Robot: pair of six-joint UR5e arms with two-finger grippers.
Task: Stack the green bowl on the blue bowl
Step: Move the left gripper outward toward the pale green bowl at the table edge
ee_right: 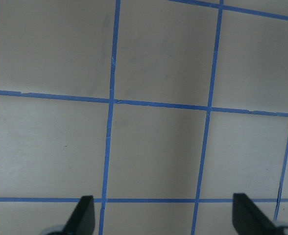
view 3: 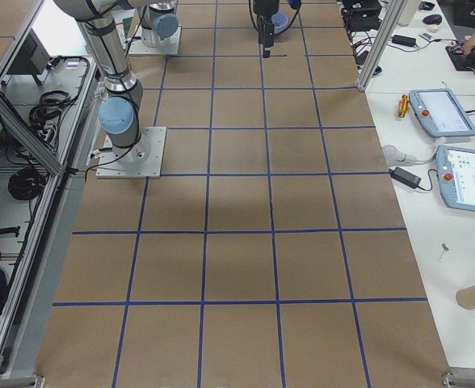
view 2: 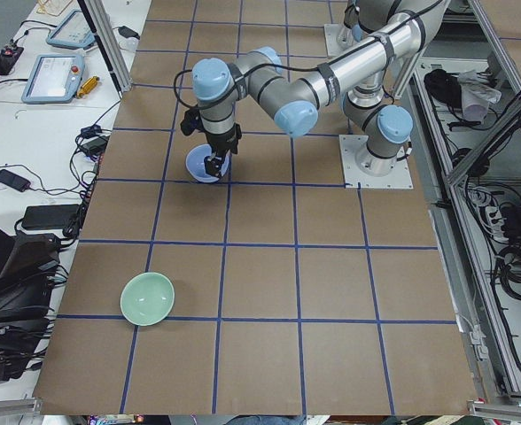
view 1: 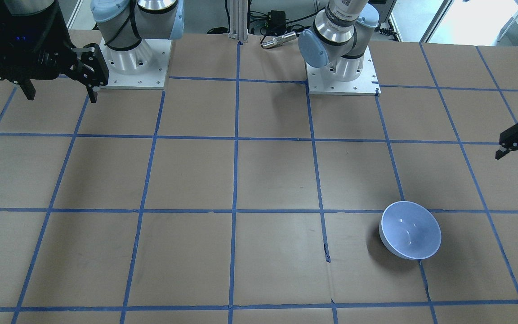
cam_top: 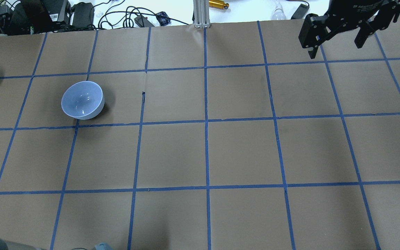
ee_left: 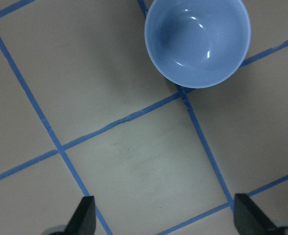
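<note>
A brown table (cam_top: 241,149) marked into squares by blue tape (cam_top: 206,119) is seen from several sides. The blue bowl (cam_top: 82,100) is set upright on the robot's left half, toward the edge farthest from the robot, with its rim just beside a tape crossing. The green bowl (view 2: 147,297) is set upright near the far-left corner, well apart from the blue bowl.

The left arm (view 2: 340,71) is stretched out from its base across the table, bent at the elbow, with the wrist turned so that the left gripper (ee_left: 162,199) is pointed straight down, raised above the table. Its fingers (ee_left: 85,215) are spread wide apart. In the wrist view the blue bowl is seen off to one side, not under the fingers.

The right arm (view 3: 108,48) is raised steeply from its base on the robot's right half. The right gripper (cam_top: 336,47) is held high, pointed down at bare taped squares, and its fingers are likewise spread wide.
</note>
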